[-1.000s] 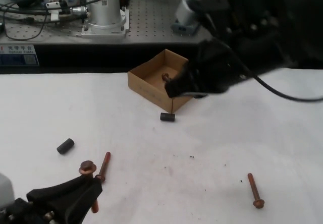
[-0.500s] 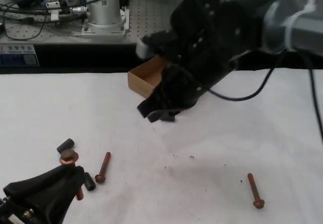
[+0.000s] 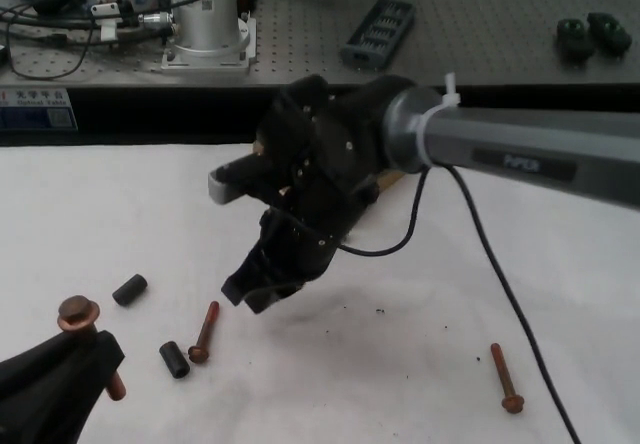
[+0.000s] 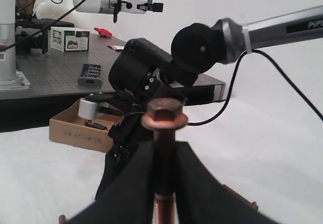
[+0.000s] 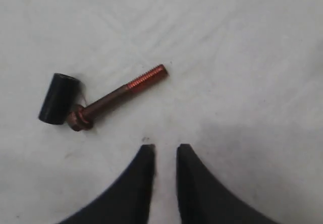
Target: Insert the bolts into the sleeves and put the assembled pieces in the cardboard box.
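1. Standing with its head up, one bolt (image 4: 163, 120) is pinched by its stem in the left gripper (image 4: 164, 151), low at the near left of the table (image 3: 420, 294).
2. The left fingers (image 4: 136, 183) press the stem from both sides.
3. A second bolt (image 5: 121, 94) lies flat on the table, and a black sleeve (image 5: 59, 105) touches its head.
4. The right gripper (image 5: 164, 151) hangs just above the table near this bolt. Its fingers are almost closed, with a thin gap, and they grip nothing.
5. Another sleeve (image 3: 129, 289) lies on its own, farther left.
6. A third bolt (image 3: 503, 376) lies well apart, at the near right.
7. The box (image 4: 70, 133) sits at the back of the table, behind the right arm (image 3: 520, 149).
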